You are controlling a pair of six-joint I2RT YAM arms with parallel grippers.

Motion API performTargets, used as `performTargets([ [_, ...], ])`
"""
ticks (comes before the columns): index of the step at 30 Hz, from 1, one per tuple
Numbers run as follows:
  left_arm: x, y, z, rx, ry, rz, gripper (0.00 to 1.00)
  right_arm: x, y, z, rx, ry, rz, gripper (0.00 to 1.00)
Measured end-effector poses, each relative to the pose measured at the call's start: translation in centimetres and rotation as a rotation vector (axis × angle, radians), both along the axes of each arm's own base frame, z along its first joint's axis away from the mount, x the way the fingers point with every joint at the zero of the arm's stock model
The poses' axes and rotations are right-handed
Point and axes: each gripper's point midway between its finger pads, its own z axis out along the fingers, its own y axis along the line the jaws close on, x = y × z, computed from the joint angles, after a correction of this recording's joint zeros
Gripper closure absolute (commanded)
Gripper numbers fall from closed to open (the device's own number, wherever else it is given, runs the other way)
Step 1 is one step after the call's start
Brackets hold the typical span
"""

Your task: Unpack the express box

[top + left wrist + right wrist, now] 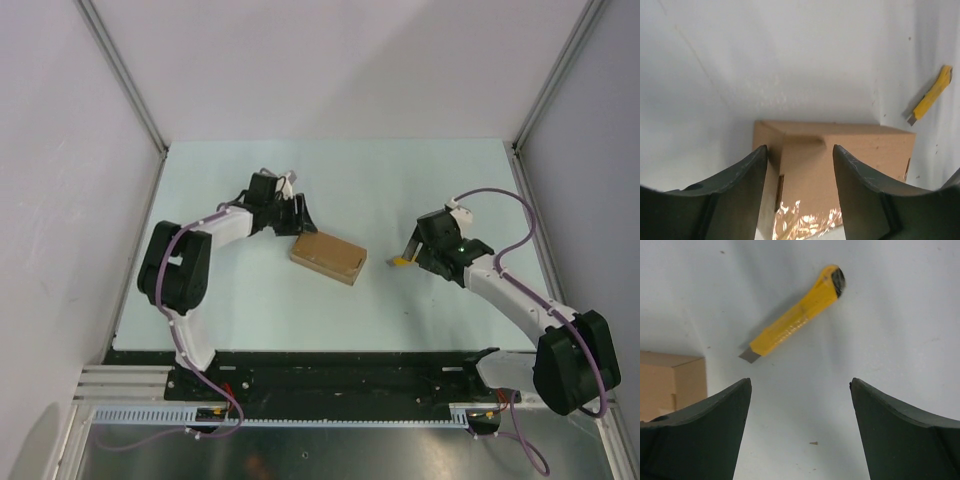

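The express box (328, 258), a small flat brown carton, lies mid-table with its flaps down. My left gripper (300, 222) is at its far-left corner. In the left wrist view the gripper (799, 146) has its jaws partly closed, astride the box's (860, 155) end. Cardboard and shiny tape fill the gap, and I cannot tell whether the pads press on it. My right gripper (410, 250) hangs open over bare table to the right of the box. In the right wrist view nothing lies between the gripper's (800, 382) fingers, and a corner of the box (670, 385) shows at left.
A yellow-and-black utility knife (795, 315) with its blade out lies on the table just beyond the right fingertips. The knife (400, 262) sits right of the box and appears as the knife (931, 94) at the left wrist view's right edge. White walls enclose the table.
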Motion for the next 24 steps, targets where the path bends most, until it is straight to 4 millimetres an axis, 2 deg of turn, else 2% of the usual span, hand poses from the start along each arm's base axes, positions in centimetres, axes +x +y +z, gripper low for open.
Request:
performTargets([
  [5, 2.4, -1.1, 1.0, -0.002, -0.058, -0.015, 0.39, -0.8, -1.3, -1.2, 0.002, 0.039, -0.073, 0.20],
  [6, 2.7, -0.9, 1.1, 0.009, -0.070, -0.007, 0.38, -0.8, -1.5, -1.3, 0.005, 0.041, -0.082, 0.23],
  [7, 3.0, -0.8, 1.3, 0.017, -0.082, 0.004, 0.37, -0.7, -1.7, -1.3, 0.008, 0.041, -0.094, 0.30],
  [9, 3.6, -0.1, 1.9, 0.048, -0.111, 0.040, 0.36, -0.4, -2.0, -1.2, 0.011, 0.035, -0.100, 0.34],
  [12, 4.3, 1.3, 5.0, 0.087, -0.199, 0.111, 0.37, 0.3, -1.6, -0.8, 0.023, 0.009, -0.064, 0.40],
  [14, 4.2, 2.4, 7.8, 0.098, -0.271, 0.162, 0.41, 1.0, -0.4, -0.2, 0.042, -0.027, -0.002, 0.51],
  [17, 2.4, 4.6, 12.6, 0.078, -0.370, 0.262, 0.44, 2.2, 1.4, 0.6, 0.078, -0.085, 0.076, 0.61],
  [19, 0.5, 5.6, 14.3, 0.045, -0.405, 0.303, 0.45, 3.3, 2.6, 0.6, 0.102, -0.111, 0.122, 0.65],
  [21, -1.7, 6.2, 13.7, 0.024, -0.387, 0.316, 0.45, 4.4, 3.8, 0.0, 0.122, -0.114, 0.161, 0.67],
  [22, -2.8, 6.3, 12.8, 0.014, -0.367, 0.315, 0.46, 4.8, 4.4, -0.5, 0.132, -0.106, 0.180, 0.69],
  [24, -5.5, 6.3, 9.5, 0.014, -0.280, 0.293, 0.46, 5.6, 5.7, -1.8, 0.153, -0.084, 0.219, 0.72],
])
